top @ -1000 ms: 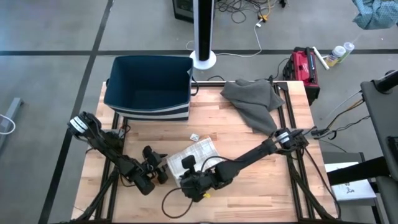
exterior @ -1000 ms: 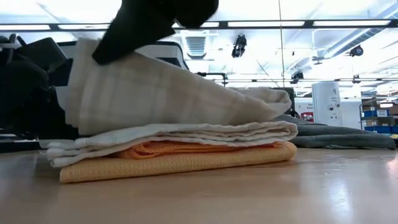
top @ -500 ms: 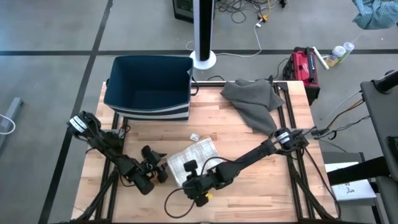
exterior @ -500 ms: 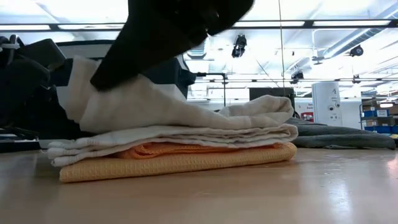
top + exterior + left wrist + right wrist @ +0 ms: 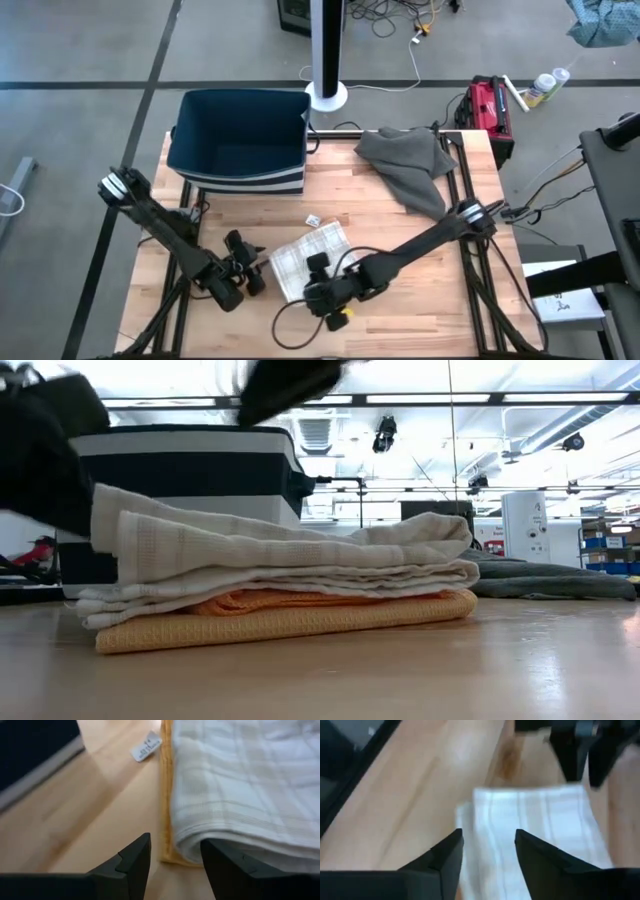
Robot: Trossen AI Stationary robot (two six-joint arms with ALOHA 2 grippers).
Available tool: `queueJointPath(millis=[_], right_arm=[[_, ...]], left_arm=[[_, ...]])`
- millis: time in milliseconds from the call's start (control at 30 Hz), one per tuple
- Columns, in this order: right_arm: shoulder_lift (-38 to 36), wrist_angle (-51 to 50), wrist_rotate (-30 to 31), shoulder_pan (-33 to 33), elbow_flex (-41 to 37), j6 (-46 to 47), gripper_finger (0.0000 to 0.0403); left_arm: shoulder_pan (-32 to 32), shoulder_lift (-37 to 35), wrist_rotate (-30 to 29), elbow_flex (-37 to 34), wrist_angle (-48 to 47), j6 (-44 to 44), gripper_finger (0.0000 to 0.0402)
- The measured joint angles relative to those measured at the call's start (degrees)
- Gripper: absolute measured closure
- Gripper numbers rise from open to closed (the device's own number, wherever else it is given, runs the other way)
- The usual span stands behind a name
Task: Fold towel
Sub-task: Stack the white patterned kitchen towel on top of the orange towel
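A folded white plaid towel point(image 5: 310, 254) point(image 5: 280, 555) lies on top of a folded orange towel point(image 5: 290, 618), near the middle of the table's near half. My left gripper point(image 5: 172, 860) point(image 5: 252, 278) hovers open just off the stack's left edge, which shows as a rounded fold point(image 5: 200, 840). My right gripper point(image 5: 487, 855) point(image 5: 314, 288) stands open above the white towel's near end point(image 5: 530, 830), with nothing between its fingers. In the low view the right gripper point(image 5: 290, 380) shows dark at the top, clear of the stack.
A dark blue bin point(image 5: 240, 140) stands at the far left of the table. A crumpled grey cloth point(image 5: 408, 165) lies at the far right. A small white tag point(image 5: 312, 219) point(image 5: 147, 747) sits on the wood just beyond the stack. Bare wood point(image 5: 420, 300) lies near right.
My right gripper has let go of the white towel's top layer and risen off it. That layer, held up at its left end a second ago, has dropped flat onto the stack. My left gripper has also risen a little beside the stack.
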Motion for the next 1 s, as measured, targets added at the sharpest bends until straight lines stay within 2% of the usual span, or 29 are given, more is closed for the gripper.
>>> queueJointPath(millis=[100,167,333,433,633,900,1000], right_arm=[[-2.93,-7.95,0.33,0.22,-0.74,2.19,0.0214],[-4.32,-11.77,1.04,0.13,-2.21,4.57,0.0211],[-5.95,-14.33,2.13,-0.13,-8.33,8.03,0.0217],[-6.07,-14.77,1.97,0.23,-11.57,8.34,0.0219],[-6.39,-15.08,3.59,0.42,-14.17,8.73,0.0219],[-9.60,-15.59,8.12,1.15,-14.31,7.75,0.0220],[-10.04,-15.39,9.06,1.06,-15.19,6.68,0.0220]], left_arm=[[-0.07,-3.37,-0.40,1.96,-5.29,0.59,0.0237],[-0.07,-4.69,-1.92,3.00,-4.03,2.99,0.0237],[-0.07,-4.64,-2.80,4.41,9.53,14.99,0.0237],[-0.07,-2.31,-1.28,5.39,16.83,20.68,0.0239],[-0.01,4.62,-0.64,10.57,17.45,21.24,0.0242],[0.31,17.40,0.02,25.18,17.56,27.21,0.0243],[1.25,21.90,3.06,30.32,17.50,28.35,0.0247]])
